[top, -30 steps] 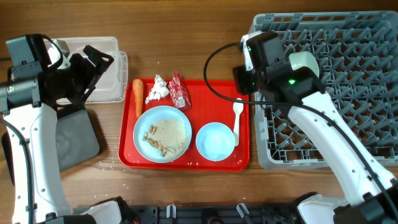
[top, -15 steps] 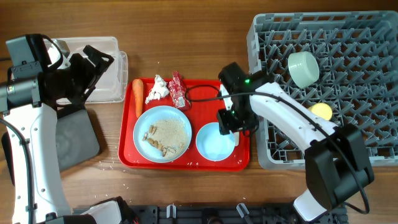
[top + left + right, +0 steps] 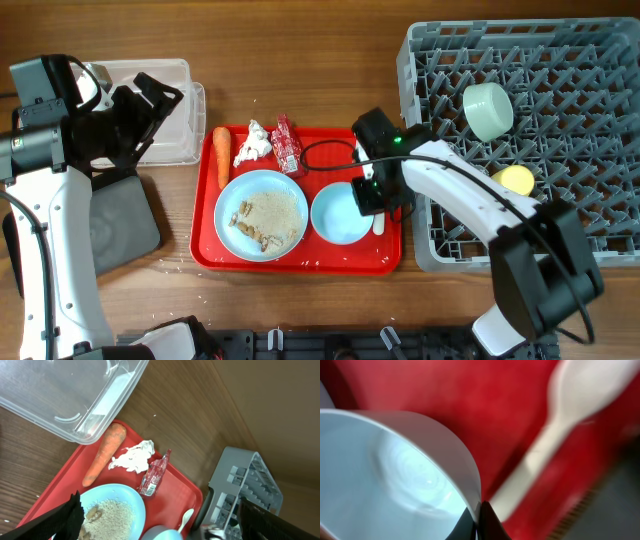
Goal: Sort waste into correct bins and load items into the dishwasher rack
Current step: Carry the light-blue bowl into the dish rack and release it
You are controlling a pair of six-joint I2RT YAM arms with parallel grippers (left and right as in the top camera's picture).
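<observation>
The left gripper (image 3: 150,100) hangs spread wide above the clear tub (image 3: 172,72). On the red tray (image 3: 204,256), the right gripper (image 3: 480,511) pinches the light-blue bowl (image 3: 338,214) by its right rim, with the white spoon (image 3: 555,435) just beside it.

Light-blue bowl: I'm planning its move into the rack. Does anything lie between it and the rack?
Only the white spoon, lying on the red tray right of the light-blue bowl, between it and the grey wall of the dishwasher rack. The right gripper pinches the bowl's rim on that side. Nothing else visible intervenes.
</observation>
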